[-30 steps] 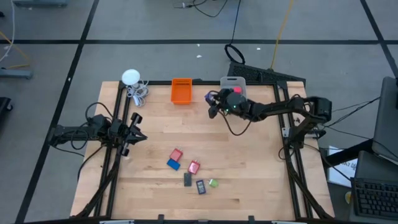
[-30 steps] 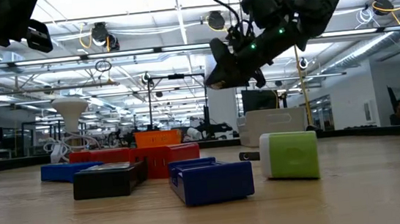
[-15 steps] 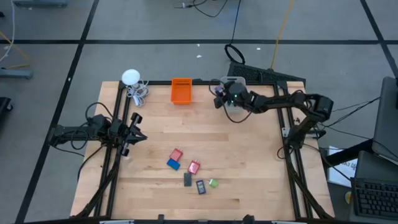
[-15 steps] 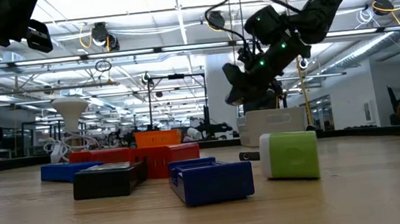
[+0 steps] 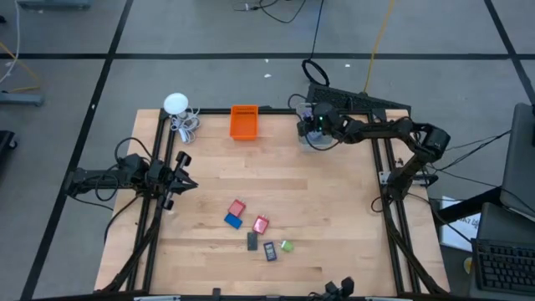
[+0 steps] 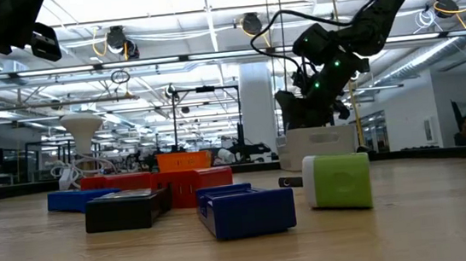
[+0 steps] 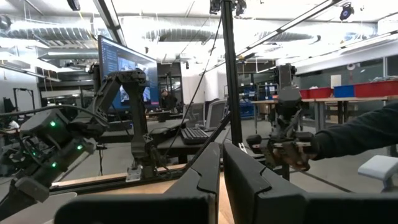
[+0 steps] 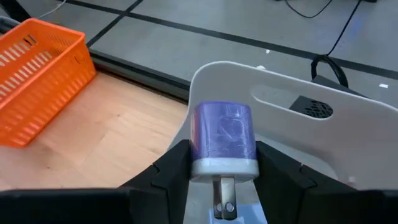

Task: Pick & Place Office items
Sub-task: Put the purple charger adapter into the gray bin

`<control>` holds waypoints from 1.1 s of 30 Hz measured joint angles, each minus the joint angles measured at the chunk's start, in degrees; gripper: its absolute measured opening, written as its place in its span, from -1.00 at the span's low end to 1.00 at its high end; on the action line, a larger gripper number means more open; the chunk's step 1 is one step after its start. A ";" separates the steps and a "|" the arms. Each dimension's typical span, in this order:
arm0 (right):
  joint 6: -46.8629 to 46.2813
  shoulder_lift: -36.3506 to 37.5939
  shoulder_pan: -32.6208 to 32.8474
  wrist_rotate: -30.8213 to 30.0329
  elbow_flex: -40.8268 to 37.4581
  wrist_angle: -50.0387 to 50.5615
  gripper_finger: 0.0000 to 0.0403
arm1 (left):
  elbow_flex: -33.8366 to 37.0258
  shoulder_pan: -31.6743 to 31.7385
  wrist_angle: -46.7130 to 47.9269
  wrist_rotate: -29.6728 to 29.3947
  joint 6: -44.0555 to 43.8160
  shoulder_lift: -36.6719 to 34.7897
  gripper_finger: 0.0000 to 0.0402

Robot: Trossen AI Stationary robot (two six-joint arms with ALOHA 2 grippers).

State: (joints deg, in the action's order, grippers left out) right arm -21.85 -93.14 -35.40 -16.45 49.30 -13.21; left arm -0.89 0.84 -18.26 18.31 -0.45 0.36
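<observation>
My right hand clamps a purple charger block over the grey bin at one o'clock; left hand together at nine; remaining items sit at six.

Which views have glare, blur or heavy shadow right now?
Low view: bright ceiling lights flare behind the right pincer; the near green block is soft. Right wrist view: the purple plug is sharp and evenly lit over the grey bin. High view: even light, faint shadows.

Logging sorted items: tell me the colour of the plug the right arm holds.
Purple plug, clearest in the right wrist view.
</observation>
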 joint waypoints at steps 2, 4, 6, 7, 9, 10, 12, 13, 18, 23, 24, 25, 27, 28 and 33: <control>0.00 0.00 -0.29 0.02 0.00 0.00 -0.29 | 0.00 0.00 0.00 0.00 0.00 0.00 -0.88; 0.04 0.00 -0.51 0.02 0.00 0.00 -0.26 | 0.00 0.00 0.02 0.00 0.00 0.01 -0.88; 0.08 0.00 -0.54 0.01 0.00 0.01 -0.24 | 0.00 0.00 0.01 -0.01 0.00 0.00 -0.88; 0.11 0.00 -0.54 0.00 0.00 0.00 -0.24 | -0.02 0.00 0.02 0.00 0.00 0.00 -0.88; 0.17 0.00 -0.54 0.02 0.00 0.02 -0.25 | 0.00 0.00 0.00 0.00 0.00 0.00 -0.88; 0.19 0.00 -0.54 0.02 0.00 0.00 -0.26 | 0.00 0.00 0.02 0.00 0.00 0.00 -0.88; 0.22 0.00 -0.54 0.02 0.00 -0.02 -0.29 | 0.00 -0.01 0.01 0.00 0.00 0.01 -0.88; 0.22 0.00 -0.54 0.02 0.00 -0.01 -0.29 | 0.00 0.00 0.00 0.00 0.00 0.00 -0.88; 0.22 0.00 -0.54 0.02 0.00 0.00 -0.26 | 0.00 -0.01 0.00 0.00 0.00 0.00 -0.88; 0.22 0.00 -0.52 0.02 0.00 0.00 -0.23 | 0.00 -0.02 0.02 -0.01 0.00 0.00 -0.88; 0.22 0.00 -0.52 0.02 0.00 0.00 -0.25 | -0.02 -0.02 0.00 0.00 0.00 0.00 -0.88; 0.22 0.00 -0.52 0.02 0.00 0.00 -0.26 | 0.00 0.00 0.02 0.00 0.00 0.00 -0.88; 0.24 0.00 -0.52 0.02 0.00 0.00 -0.29 | -0.02 0.00 0.02 0.00 0.00 0.00 -0.88; 0.23 0.00 -0.52 0.02 0.00 0.00 -0.29 | 0.00 -0.02 0.02 0.00 0.00 0.02 -0.88; 0.24 0.00 -0.52 0.02 0.00 -0.02 -0.22 | 0.00 -0.02 0.02 0.00 0.00 0.02 -0.88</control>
State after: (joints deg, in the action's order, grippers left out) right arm -21.61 -93.14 -35.92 -16.43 49.30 -13.23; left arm -0.89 0.82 -18.24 18.31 -0.45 0.38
